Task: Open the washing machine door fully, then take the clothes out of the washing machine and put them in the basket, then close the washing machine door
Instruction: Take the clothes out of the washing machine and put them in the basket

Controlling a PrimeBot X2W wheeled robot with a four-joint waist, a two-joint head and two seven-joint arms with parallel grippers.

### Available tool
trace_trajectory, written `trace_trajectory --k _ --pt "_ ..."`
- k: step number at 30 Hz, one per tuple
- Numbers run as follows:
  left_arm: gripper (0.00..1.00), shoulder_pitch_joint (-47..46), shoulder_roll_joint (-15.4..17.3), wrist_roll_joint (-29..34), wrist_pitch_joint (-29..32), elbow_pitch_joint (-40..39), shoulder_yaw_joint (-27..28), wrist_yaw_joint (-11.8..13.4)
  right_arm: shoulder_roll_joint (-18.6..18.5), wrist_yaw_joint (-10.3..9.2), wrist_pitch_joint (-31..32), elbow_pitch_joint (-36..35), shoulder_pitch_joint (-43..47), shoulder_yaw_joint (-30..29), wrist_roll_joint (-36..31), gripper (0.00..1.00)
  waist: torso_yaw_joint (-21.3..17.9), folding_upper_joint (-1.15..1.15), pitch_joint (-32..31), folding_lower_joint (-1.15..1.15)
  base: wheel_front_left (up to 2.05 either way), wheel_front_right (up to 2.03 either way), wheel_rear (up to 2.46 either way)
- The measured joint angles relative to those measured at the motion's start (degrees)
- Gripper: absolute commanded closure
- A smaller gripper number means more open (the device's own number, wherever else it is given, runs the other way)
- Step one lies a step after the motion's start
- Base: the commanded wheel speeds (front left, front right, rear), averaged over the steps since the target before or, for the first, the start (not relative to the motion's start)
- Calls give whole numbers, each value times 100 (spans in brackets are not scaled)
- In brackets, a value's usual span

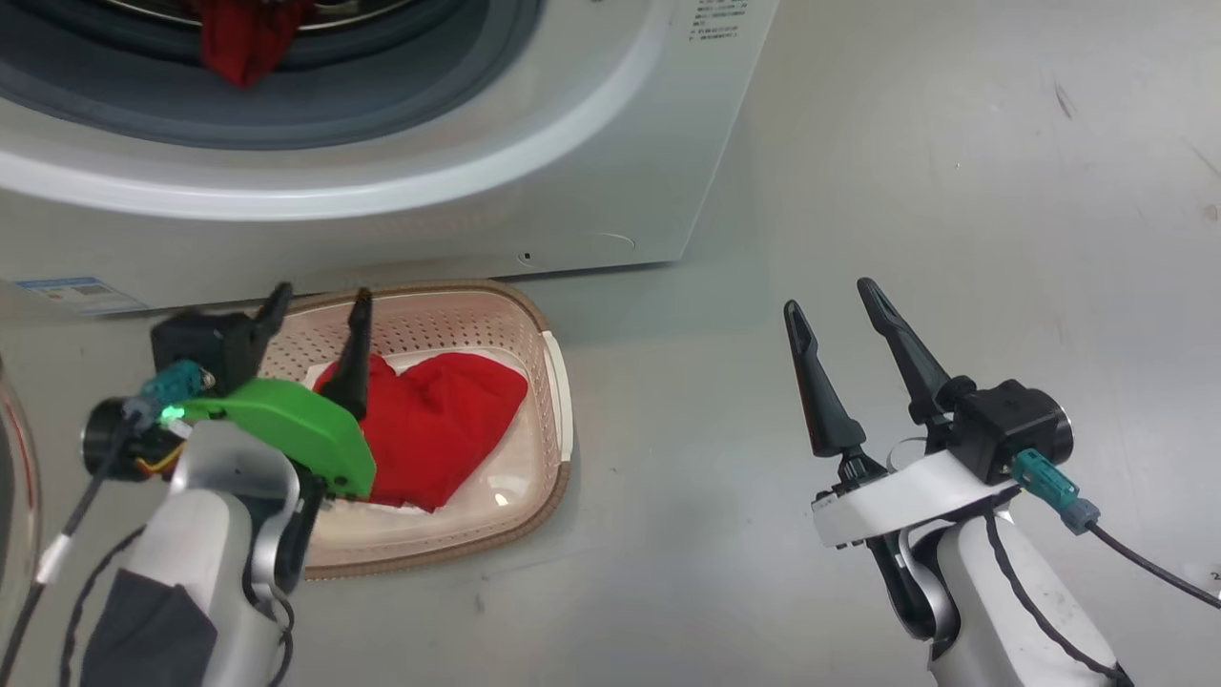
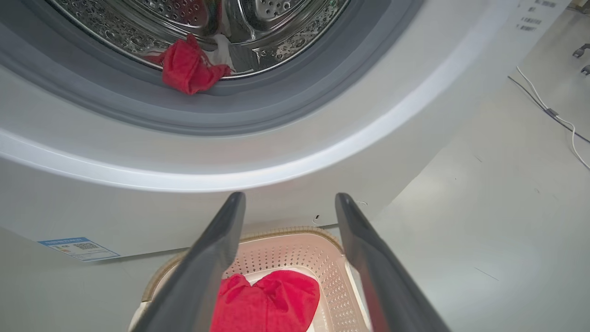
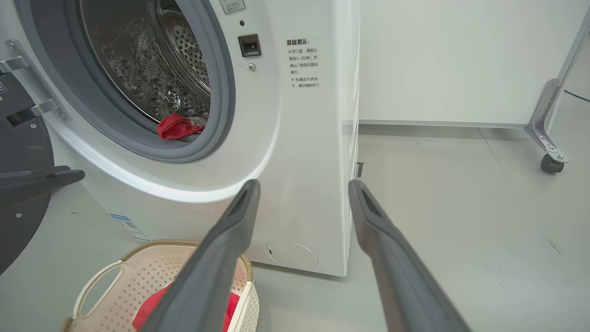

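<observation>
red garment [image 1: 439,420] lies bunched in the basket [image 1: 458,329], which stands on the floor just in front of the washing machine [image 1: 591,181]. the other garment [image 1: 243,43], red too, hangs over the lower lip of the drum onto the grey seal [image 1: 401,100]. the washing machine door [image 3: 20,221] stands swung wide at the robot's left. the left gripper [image 1: 321,291] hovers over the back of the basket, fingers apart with nothing between them. the right gripper [image 1: 829,294] is likewise spread and empty, over bare floor well apart from the basket.

the step in hand, as i judge it, is fetching the piece on the drum lip. the left gripper is nearer, and its wrist view has the piece in its upper part. it should rise clear of the basket rim first, then go in above the seal with fingers wide, so they straddle the thick fold on the lip. close on cloth alone: a pinch of rubber would drag the seal. draw the piece up and outward over the lip, not down across it, and let go only once it hangs above the basket.
</observation>
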Motion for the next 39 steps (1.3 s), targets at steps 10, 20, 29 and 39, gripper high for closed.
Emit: trace_trajectory --k 10,20,29,39 --pt "0 -1550 335 -4 475 338 404 36 -2 -25 0 -131 -578 243 235 0 -321 0 775 0 0 0 0" --pt "0 -2778 1104 265 703 805 759 125 -5 -105 0 -155 -973 633 603 0 -798 0 1301 0 0 0 0" --pt "0 -3446 1715 708 987 1169 765 133 -7 -199 0 -174 -1107 831 889 0 -1249 0 1504 0 0 0 0" --pt "0 -3732 2036 855 1304 1712 775 105 -2 -213 0 -189 -1141 1018 1112 0 -1609 0 1623 0 0 0 0"
